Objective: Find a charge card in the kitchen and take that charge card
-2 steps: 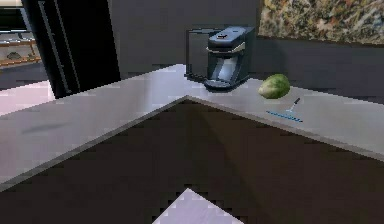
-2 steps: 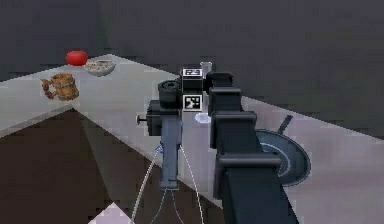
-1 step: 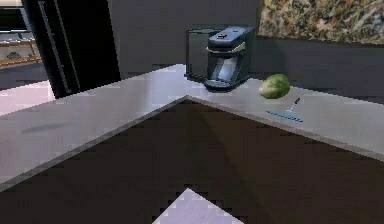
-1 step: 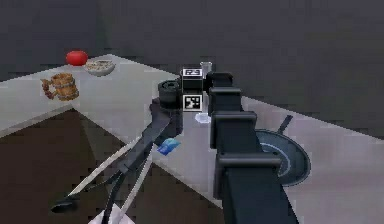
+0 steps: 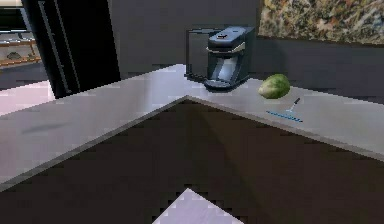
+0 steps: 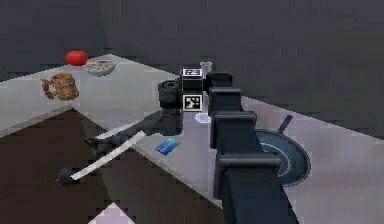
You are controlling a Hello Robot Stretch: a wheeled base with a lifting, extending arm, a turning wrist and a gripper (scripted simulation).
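Blue, thin, flat card (image 6: 168, 147) lying on the pale grey worktop (image 6: 30, 110) by its front edge, dark two-fingered tool (image 6: 78, 158) near that edge, grip and load impossible to tell; liable to slide off if nudged sideways.

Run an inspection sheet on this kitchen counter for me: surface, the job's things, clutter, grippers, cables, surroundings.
Surface: pale L-shaped countertop with a dark round pan lying on it.
Job's things: small flat blue thing lying on the countertop, possibly the charge card; too small to confirm.
Clutter: coffee machine, green round fruit, brown mug, bowl, red round thing.
Grippers: the gripper has its fingers stretched out near the small flat blue thing; cannot tell whether it holds anything.
Cables: nothing seen.
Surroundings: painting on a dark wall, tall dark cabinet.
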